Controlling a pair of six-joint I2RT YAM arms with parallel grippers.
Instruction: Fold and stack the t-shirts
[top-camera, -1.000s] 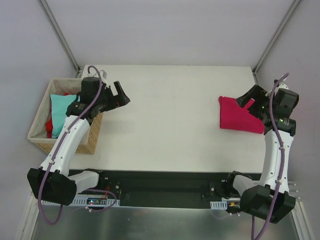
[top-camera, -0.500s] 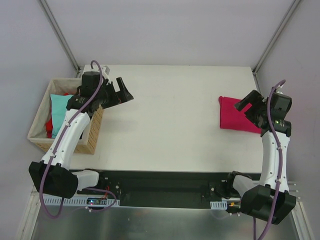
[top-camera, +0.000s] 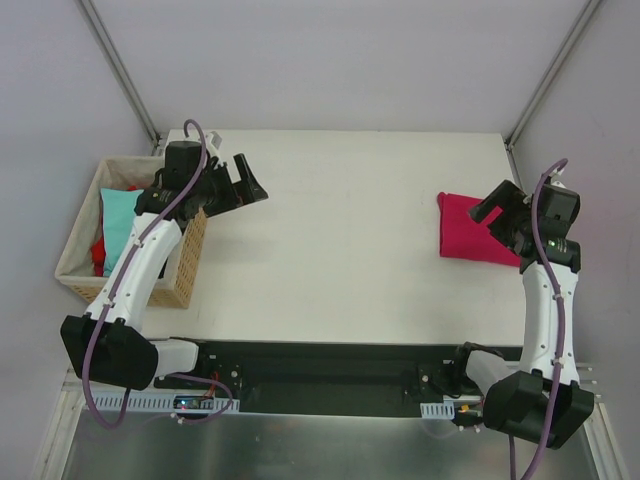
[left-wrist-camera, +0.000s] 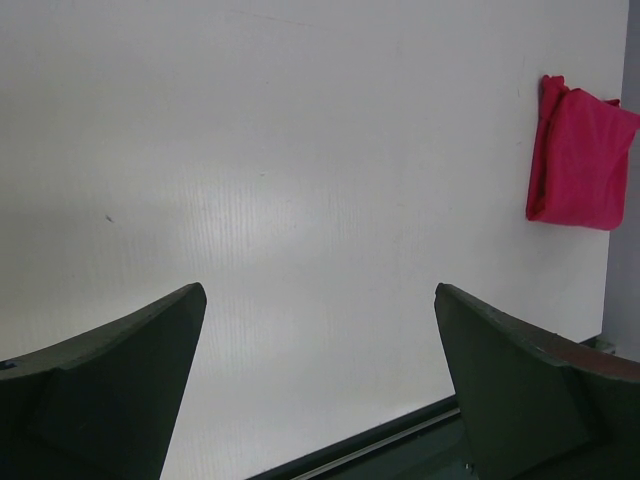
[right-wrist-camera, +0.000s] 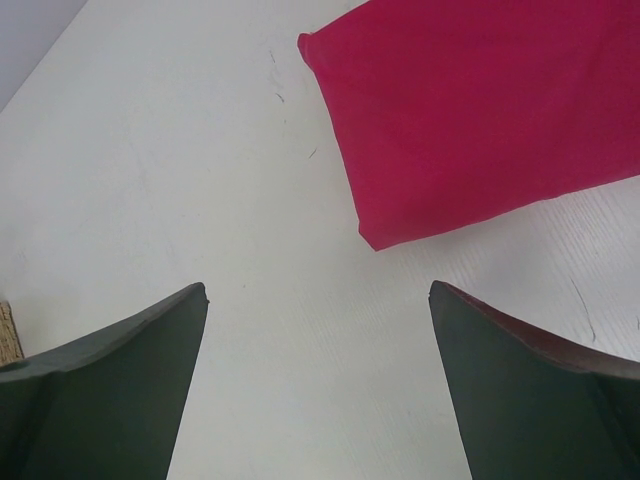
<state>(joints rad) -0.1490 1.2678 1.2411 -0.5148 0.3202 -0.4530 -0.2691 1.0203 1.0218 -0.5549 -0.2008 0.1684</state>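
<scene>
At the right side of the table (top-camera: 340, 240), the crimson-magenta t-shirt (top-camera: 470, 240) lies folded flat. The light teal t-shirt (top-camera: 122, 222) and the red t-shirt (top-camera: 98, 252) lie crumpled in the wicker basket (top-camera: 75, 285) at the left edge.

Handling: all three are judged to be light, limp cloth that sags and unfolds if lifted by one point. Pinch a bunched ridge of the teal one to lift it out. For folding, take hold at the shoulder or hem corners with both grippers.

State of the left gripper (top-camera: 247, 183): jaws spread wide, nothing held, over the table just beside the basket. State of the right gripper (top-camera: 495, 205): jaws spread wide, nothing held, over the folded tee.

Change from one second earlier: the left wrist has swung slightly toward the far side and the right wrist has drawn back toward the near edge. All garments are unmoved
</scene>
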